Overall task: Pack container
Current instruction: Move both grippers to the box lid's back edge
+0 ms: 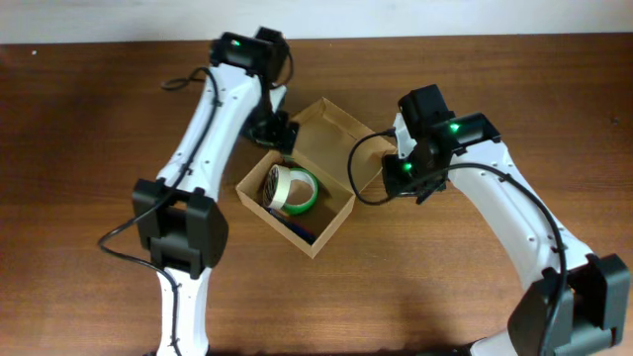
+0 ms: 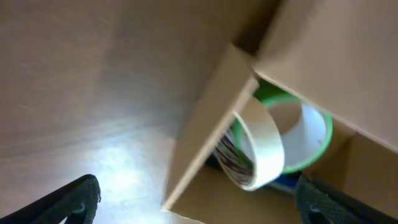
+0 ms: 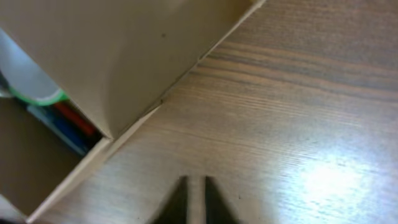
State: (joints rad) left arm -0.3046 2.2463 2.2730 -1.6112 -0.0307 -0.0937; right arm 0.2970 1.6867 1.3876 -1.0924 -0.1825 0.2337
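The tan cardboard container (image 1: pixel 331 220) sits mid-table with its flap lid (image 1: pixel 331 133) open to the back right. Inside lie a beige tape roll (image 1: pixel 278 185), a green-edged tape roll (image 1: pixel 302 193) and some pens (image 1: pixel 302 232). My left gripper (image 1: pixel 276 132) is open at the box's back-left corner; in the left wrist view its fingers (image 2: pixel 199 205) straddle the box wall (image 2: pixel 205 137), with the beige roll (image 2: pixel 258 149) just inside. My right gripper (image 1: pixel 401 176) is shut and empty over bare table (image 3: pixel 194 199), beside the flap (image 3: pixel 124 56).
The brown wooden table (image 1: pixel 99 119) surrounds the box. A pale wall strip (image 1: pixel 99 20) runs along the far edge. Black cables hang from both arms, one looping beside the flap (image 1: pixel 354 173).
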